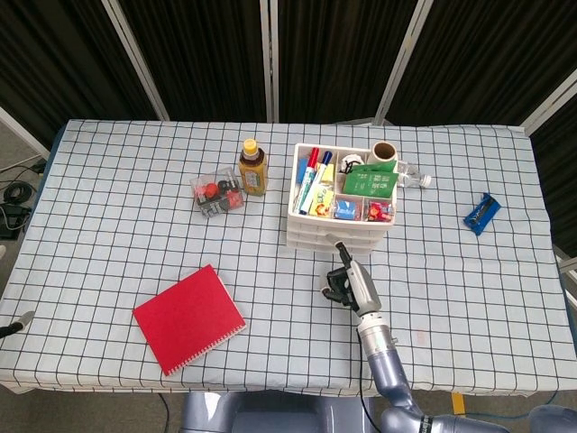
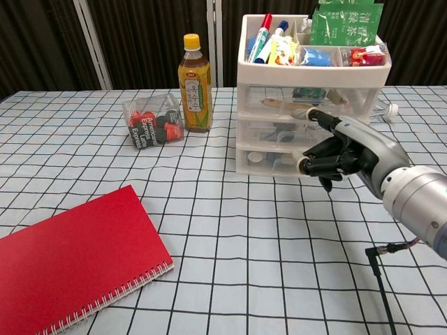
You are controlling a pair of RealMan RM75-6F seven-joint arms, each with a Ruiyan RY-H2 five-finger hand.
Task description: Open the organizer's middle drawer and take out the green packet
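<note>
The white three-drawer organizer (image 1: 334, 236) (image 2: 276, 159) stands at the table's middle, all its drawers closed. Its middle drawer (image 2: 272, 132) has a translucent front, and the contents show only dimly. A green packet (image 1: 371, 183) (image 2: 346, 24) stands upright in the open top tray among markers. My right hand (image 1: 347, 281) (image 2: 339, 150) hovers just in front of the lower drawers, most fingers curled in and one stretched toward the middle drawer front, holding nothing. Only a tip of my left hand (image 1: 16, 323) shows at the table's left edge.
A tea bottle (image 1: 253, 168) (image 2: 195, 84) and a clear box of capsules (image 1: 219, 193) (image 2: 152, 121) sit left of the organizer. A red notebook (image 1: 188, 317) (image 2: 70, 258) lies front left. A blue wrapped snack lies far right. A black cable (image 2: 377, 279) hangs below my right wrist.
</note>
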